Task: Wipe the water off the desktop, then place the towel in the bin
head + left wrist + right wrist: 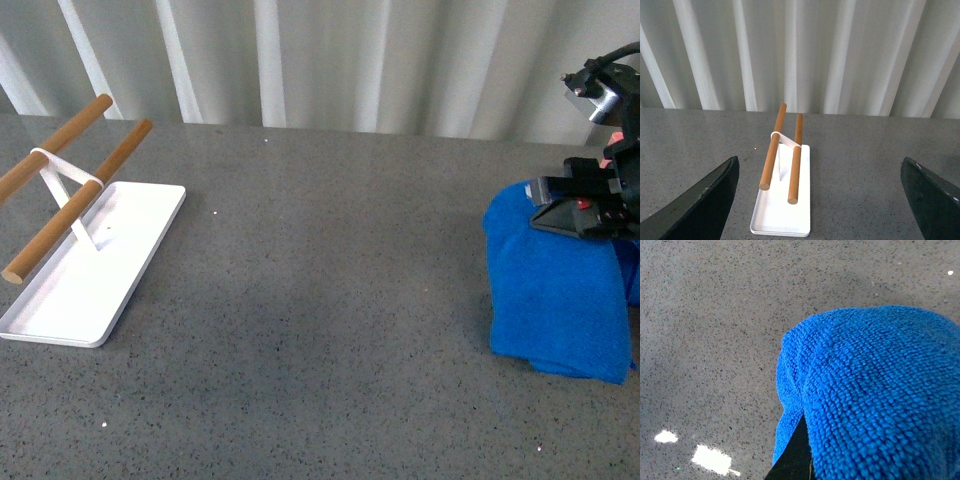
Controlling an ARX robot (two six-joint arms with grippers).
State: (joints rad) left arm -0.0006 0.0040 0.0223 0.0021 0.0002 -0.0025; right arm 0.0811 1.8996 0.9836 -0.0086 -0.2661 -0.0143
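With your right claw clamped on a bunched fold of the towel at the counter's right edge, and the left claw gaping idle, the loose cloth could slip free mid-wipe.

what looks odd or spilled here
The towel sits bunched at the right edge of the desktop, around the right gripper. Beside it, bright patches in the right wrist view may be water or glare.
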